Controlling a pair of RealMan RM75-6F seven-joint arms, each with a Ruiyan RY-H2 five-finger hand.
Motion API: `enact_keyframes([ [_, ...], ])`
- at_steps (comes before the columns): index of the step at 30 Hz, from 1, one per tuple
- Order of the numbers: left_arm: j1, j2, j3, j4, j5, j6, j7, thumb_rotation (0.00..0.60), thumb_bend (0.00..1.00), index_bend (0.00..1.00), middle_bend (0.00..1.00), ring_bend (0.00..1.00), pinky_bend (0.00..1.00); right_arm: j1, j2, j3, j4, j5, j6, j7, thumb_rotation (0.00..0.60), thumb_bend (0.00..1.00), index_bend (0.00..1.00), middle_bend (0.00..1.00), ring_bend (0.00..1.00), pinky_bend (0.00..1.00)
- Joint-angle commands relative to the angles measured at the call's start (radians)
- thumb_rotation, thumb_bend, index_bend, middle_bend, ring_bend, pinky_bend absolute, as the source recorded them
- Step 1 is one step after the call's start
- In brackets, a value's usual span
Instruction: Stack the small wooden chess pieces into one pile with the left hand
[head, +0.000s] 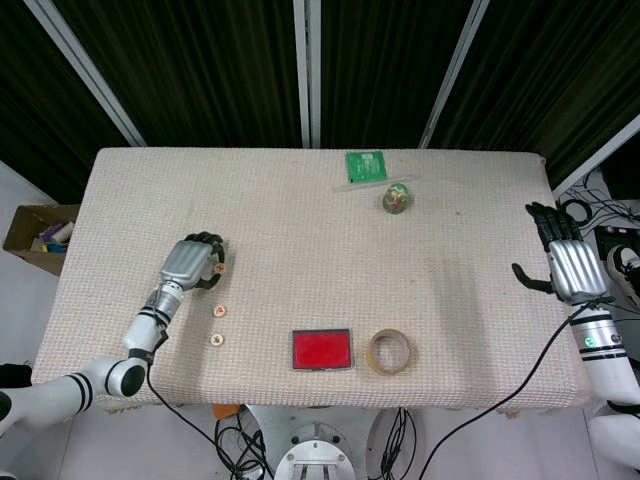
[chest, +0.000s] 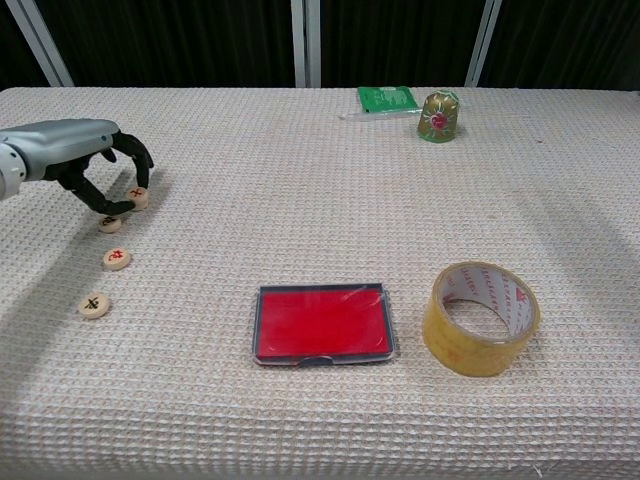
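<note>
Your left hand (chest: 75, 165) sits at the 9 o'clock side of the counter (chest: 300, 200), palm down, with its dark fingers (chest: 138, 160) curled over and pinching a small wooden chess piece (chest: 138, 196) marked in red. In the chest view that piece looks to sit on top of another disc, though the fingers hide the lower one too much for you to be sure. Just beside the fingertips, toward 6 o'clock, a second loose chess piece (chest: 110, 224) lies flat on the cloth. A third piece with a red mark (chest: 117, 259) lies a little further toward 6 o'clock, and a fourth with a dark mark (chest: 94, 304) lies beyond that; the three loose discs form a short line running away from your hand, each apart from the next.

Near the counter's 6 o'clock edge lies a red ink pad in a dark frame (chest: 322, 325), and just to its 3 o'clock side stands a roll of yellowish packing tape (chest: 481, 317), lying on its flat side. At 12 o'clock, near the far edge, you have a green packet (chest: 386, 98) with a green foil-wrapped, egg-shaped object (chest: 438, 117) beside it.

Your right hand (head: 565, 262) hangs off the 3 o'clock edge of the counter in the head view, fingers spread and holding nothing.
</note>
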Motion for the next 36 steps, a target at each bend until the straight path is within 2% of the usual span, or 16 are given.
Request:
enact_keyframes([
  [1, -0.001, 0.002, 0.000, -0.004, -0.004, 0.000, 0.005, 0.600, 0.35, 0.47, 0.21, 0.15, 0.20, -0.001, 0.000, 0.000, 0.001, 0.000, 0.000, 0.002, 0.600, 0.26, 0.00, 0.07, 0.00, 0.00],
  [25, -0.005, 0.000, 0.006, -0.004, -0.020, 0.000, 0.020, 0.600, 0.31, 0.43, 0.20, 0.15, 0.20, -0.011, -0.002, 0.002, 0.014, -0.001, 0.001, 0.022, 0.600, 0.26, 0.00, 0.07, 0.00, 0.00],
  [32, -0.001, 0.012, 0.008, -0.021, -0.021, 0.011, 0.030, 0.600, 0.30, 0.36, 0.19, 0.14, 0.20, -0.014, -0.002, 0.003, 0.018, -0.002, 0.004, 0.031, 0.600, 0.26, 0.00, 0.07, 0.00, 0.00],
  [36, 0.024, 0.059, 0.009, -0.086, 0.004, 0.072, 0.034, 0.600, 0.30, 0.33, 0.18, 0.14, 0.20, -0.016, 0.000, 0.004, 0.018, -0.005, 0.009, 0.034, 0.600, 0.26, 0.00, 0.07, 0.00, 0.00],
])
